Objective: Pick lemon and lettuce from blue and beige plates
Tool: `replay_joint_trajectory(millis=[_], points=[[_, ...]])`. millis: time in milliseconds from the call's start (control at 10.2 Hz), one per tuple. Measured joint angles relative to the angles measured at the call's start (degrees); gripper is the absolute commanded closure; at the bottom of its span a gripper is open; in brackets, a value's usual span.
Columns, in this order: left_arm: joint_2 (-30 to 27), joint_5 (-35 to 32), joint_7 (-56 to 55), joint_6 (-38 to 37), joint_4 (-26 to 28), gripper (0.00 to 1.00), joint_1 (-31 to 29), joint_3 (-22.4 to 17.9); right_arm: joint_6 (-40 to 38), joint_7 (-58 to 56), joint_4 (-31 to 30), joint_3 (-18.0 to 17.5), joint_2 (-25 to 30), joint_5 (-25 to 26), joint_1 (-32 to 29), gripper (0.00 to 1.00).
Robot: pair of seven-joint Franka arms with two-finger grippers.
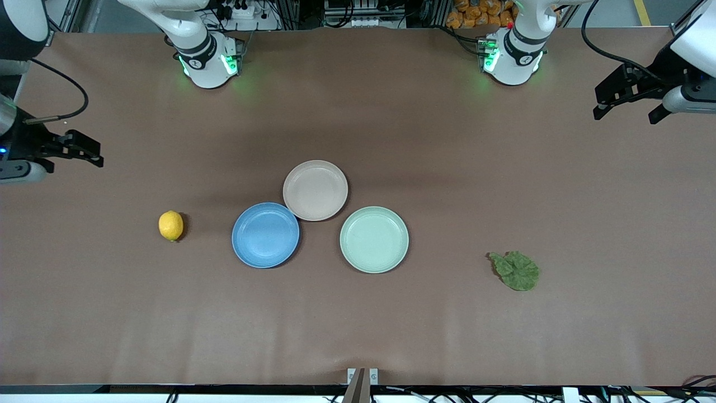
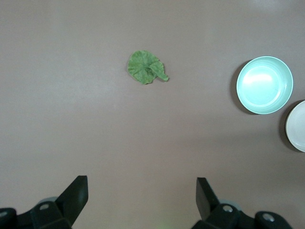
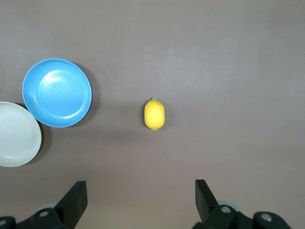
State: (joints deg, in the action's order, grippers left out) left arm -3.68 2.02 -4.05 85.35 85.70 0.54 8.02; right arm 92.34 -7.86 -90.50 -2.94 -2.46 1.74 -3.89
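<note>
— Looking at my two tools, what do you see?

— Your left tool (image 1: 625,111) hangs up over the surface (image 1: 358,324) at the left arm's end. Its two fingers stand wide apart and hold nothing. Your right tool (image 1: 84,151) hangs over the right arm's end, wide apart too, with nothing in it.

— I see that as well. Where is the lemon (image 1: 170,225)?

— It lies on the bare surface, not on a plate. It is beside the blue plate (image 1: 265,235), toward the right arm's end, with a gap between them.

— And the lettuce (image 1: 516,270)?

— It lies flat on the surface toward the left arm's end, well apart from the mint-green plate (image 1: 374,239).

— How do the plates sit?

— All three sit close together in the middle. The beige plate (image 1: 315,190) is farther from the front camera than the other two, and its rim meets the blue plate's rim. Nothing lies in any of them.

— My wrist views agree: lemon (image 3: 154,114) under my right tool, lettuce (image 2: 146,67) under my left.
</note>
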Motion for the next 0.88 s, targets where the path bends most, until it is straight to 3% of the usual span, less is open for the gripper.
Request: replay_joint_trajectory(millis=[391,881], points=[[0.00,0.00,0.00,0.00,0.01,0.00,0.00,0.00,-0.03,-4.29,4.42,-0.13,-0.19,-0.39,-0.01,0.00],[0.00,0.00,0.00,0.00,0.02,0.00,0.00,0.00,0.01,-4.42,5.30,-0.07,-0.43,-0.22,-0.03,0.00]])
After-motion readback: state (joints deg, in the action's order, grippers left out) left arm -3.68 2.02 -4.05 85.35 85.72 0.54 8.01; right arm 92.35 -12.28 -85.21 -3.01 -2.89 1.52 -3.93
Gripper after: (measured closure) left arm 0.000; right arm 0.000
